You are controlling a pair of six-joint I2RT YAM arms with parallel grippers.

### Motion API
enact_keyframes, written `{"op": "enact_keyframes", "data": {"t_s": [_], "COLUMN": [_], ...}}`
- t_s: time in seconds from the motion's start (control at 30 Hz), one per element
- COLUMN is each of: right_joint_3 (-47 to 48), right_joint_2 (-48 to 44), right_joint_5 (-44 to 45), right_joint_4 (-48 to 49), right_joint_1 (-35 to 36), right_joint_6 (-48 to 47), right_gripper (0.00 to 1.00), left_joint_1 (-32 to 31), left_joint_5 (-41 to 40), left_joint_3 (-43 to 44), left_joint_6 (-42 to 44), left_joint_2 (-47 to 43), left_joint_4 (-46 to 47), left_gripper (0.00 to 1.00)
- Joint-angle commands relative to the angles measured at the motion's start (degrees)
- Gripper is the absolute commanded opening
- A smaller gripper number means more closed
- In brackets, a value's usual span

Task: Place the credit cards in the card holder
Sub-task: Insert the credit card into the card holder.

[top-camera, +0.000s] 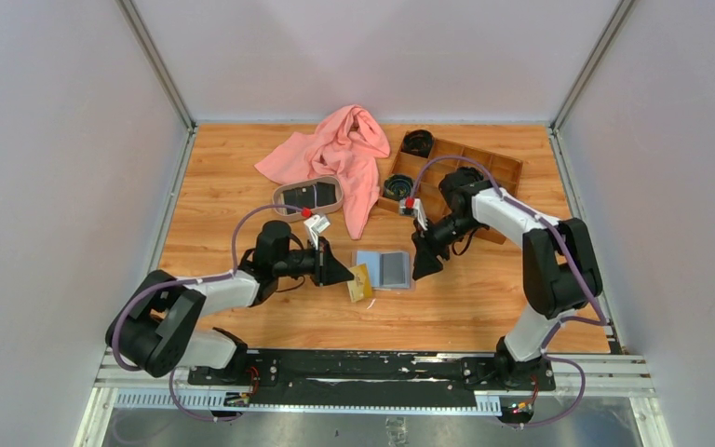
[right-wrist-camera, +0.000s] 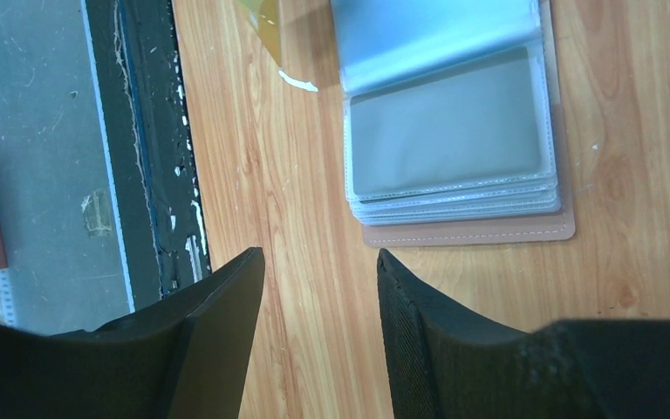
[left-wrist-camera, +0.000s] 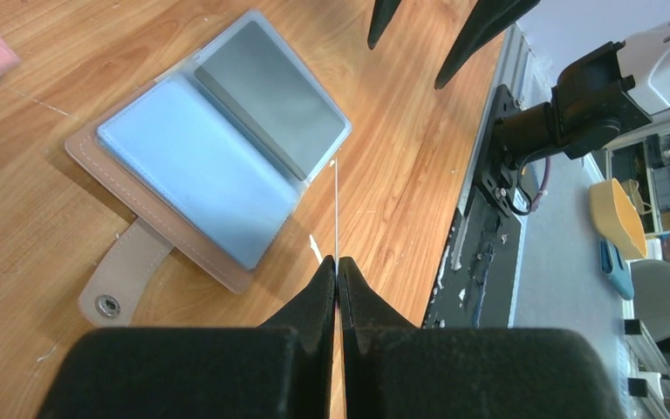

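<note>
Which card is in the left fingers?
The gold-tan card, pinched by the left fingers beside the open card holder; the dark cards lie in the oval tray.

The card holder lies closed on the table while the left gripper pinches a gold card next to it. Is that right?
Not quite: the card holder lies open, pockets showing, as the left wrist view shows. The left gripper does pinch the gold card next to it.

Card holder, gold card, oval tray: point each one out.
card holder (top-camera: 368, 264), top view, blue left page.
gold card (top-camera: 361, 283), top view, its face.
oval tray (top-camera: 277, 196), top view, left rim.
</note>
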Motion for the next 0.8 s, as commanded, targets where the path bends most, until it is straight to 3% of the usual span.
{"op": "enact_keyframes", "data": {"t_s": [0.0, 0.37, 0.77], "right_joint_3": [0.7, 0.9, -1.1], "right_joint_2": [2.6, 5.1, 6.9], "right_joint_5": [1.7, 3.1, 7.2], "right_joint_4": [0.1, 2.4, 12.0], "right_joint_1": [0.2, 1.7, 1.7], "right_joint_6": [2.8, 6.9, 22.4], "right_gripper": [0.55, 0.55, 0.56], "left_joint_1": [0.5, 0.5, 0.5], "left_joint_5": [0.1, -0.2, 0.1], "left_joint_3": [1.7, 2.4, 7.4], "left_joint_6": [0.6, 0.5, -0.2], "left_joint_2": [1.6, 4.0, 9.7], "left_joint_4": [-0.2, -0.2, -0.2], "left_gripper": [0.0, 0.0, 0.0]}}
